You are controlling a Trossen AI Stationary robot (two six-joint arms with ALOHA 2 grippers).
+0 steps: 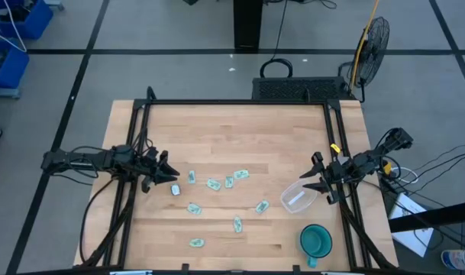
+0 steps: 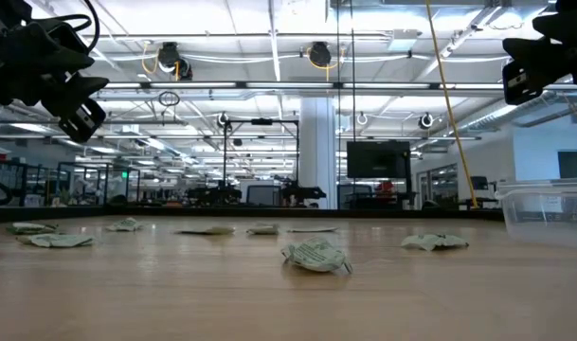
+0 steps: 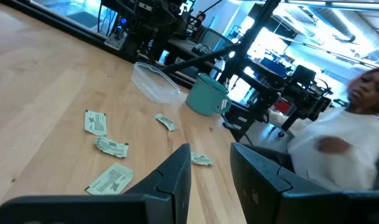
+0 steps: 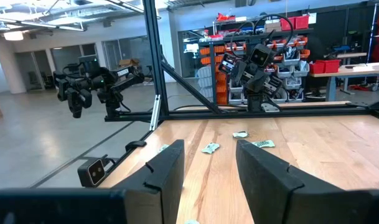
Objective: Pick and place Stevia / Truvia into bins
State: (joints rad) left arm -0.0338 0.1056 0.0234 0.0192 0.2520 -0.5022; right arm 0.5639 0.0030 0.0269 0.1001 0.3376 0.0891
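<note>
Loosely, packets (image 1: 214, 184) lie beyond left fingers (image 1: 169, 173)

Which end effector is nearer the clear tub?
Right. The right end effector hovers just beside the tub, open and empty; the left end effector is across the table, near the packets.

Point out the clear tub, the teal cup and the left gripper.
clear tub (image 1: 298, 198): high view, on its see-through floor near the middle.
teal cup (image 1: 316, 240): high view, on the inside of its round bowl.
left gripper (image 1: 173, 176): high view, midway between its open fingertips.
</note>
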